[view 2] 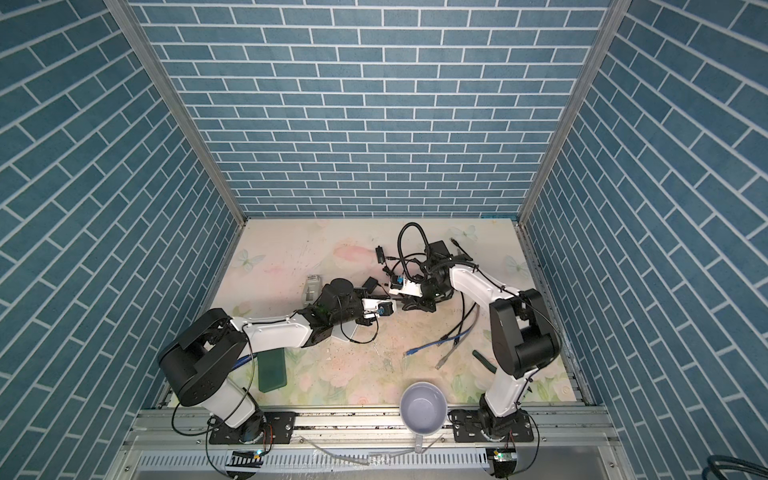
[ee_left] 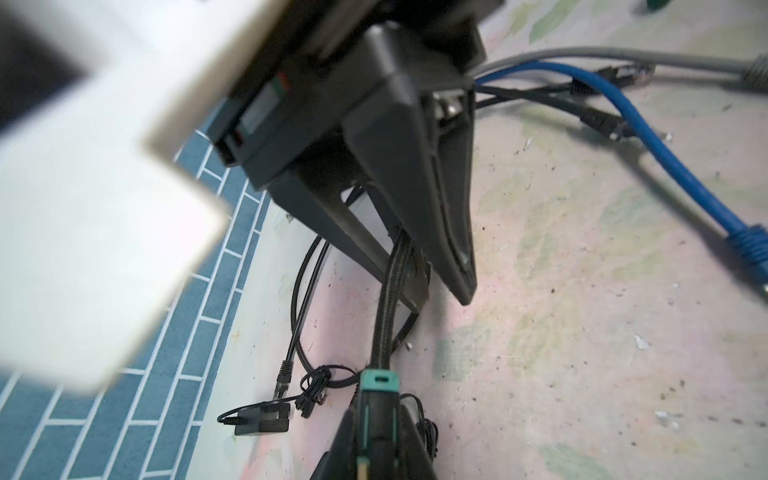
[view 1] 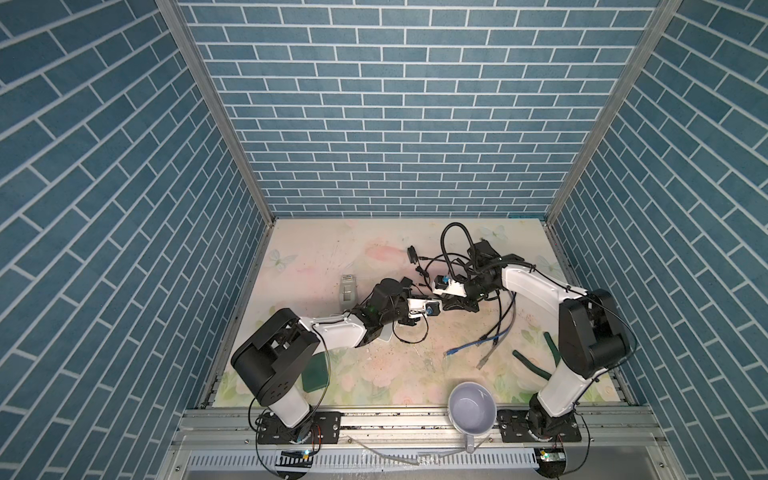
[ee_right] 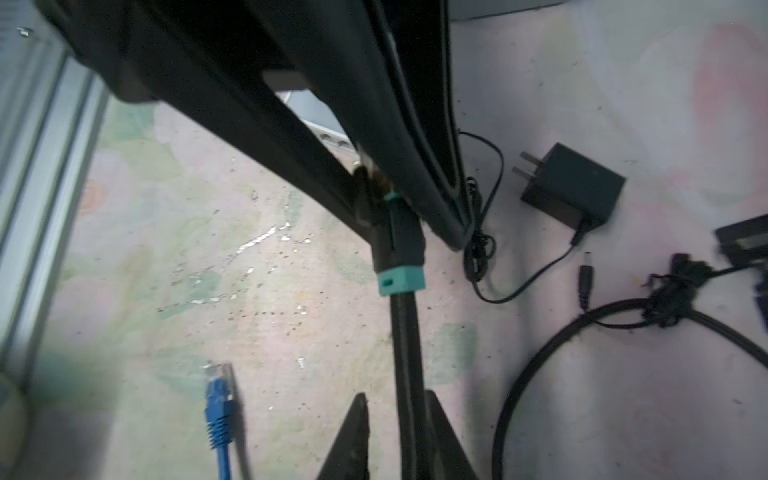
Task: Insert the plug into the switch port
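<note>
The plug (ee_right: 401, 253), the black one with the teal band, is up off the table (ee_right: 249, 299) near the middle, pinched in the left hand (ee_left: 376, 436). Its braided cable (ee_left: 384, 324) runs through the right hand (ee_right: 397, 401), whose fingers look a bit spread, with a gap beside the cable. So I'd say the pickup's sorted but nothing's plugged in yet. I can't even spot the switch port for sure, so lining up and pushing in are left to do.
</note>
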`<state>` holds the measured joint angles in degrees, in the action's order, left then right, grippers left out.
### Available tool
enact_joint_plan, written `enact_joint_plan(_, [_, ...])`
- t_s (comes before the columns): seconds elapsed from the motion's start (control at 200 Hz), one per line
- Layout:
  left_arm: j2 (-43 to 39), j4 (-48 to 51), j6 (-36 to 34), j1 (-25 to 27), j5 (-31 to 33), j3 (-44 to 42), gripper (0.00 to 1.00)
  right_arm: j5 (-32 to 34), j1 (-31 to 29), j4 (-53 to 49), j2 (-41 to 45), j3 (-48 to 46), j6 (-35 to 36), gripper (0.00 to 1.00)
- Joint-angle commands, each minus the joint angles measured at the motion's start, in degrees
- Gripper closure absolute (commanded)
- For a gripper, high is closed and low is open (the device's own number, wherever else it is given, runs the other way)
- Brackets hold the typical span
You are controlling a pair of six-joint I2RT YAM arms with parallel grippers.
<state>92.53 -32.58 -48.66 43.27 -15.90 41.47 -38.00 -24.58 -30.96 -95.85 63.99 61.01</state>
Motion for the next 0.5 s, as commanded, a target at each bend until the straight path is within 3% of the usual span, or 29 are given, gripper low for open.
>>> enact_joint_plan(0.0, [-2.06,-3.32,6.79,-0.46,-2.15,-1.28,0.9,0.48,-0.2,20.42,3.59,-7.46,-6.85,0.75])
enact_joint_plan(0.145, [-2.84,-0.53,8.28,-0.41,-4.67,-1.3,0.89,3.1,-0.64,38.2,7.34,-16.96,-12.12,0.72])
enact_joint_plan(0.275, [-2.8,1.02,9.09,-0.42,-5.96,-1.25,0.89,2.75,-1.28,50.35,9.64,-23.57,-12.65,0.68])
enact_joint_plan(0.495, [-2.27,1.48,9.73,-0.46,-6.75,-1.31,0.89,2.57,-2.58,58.96,12.2,-28.02,-13.3,0.66])
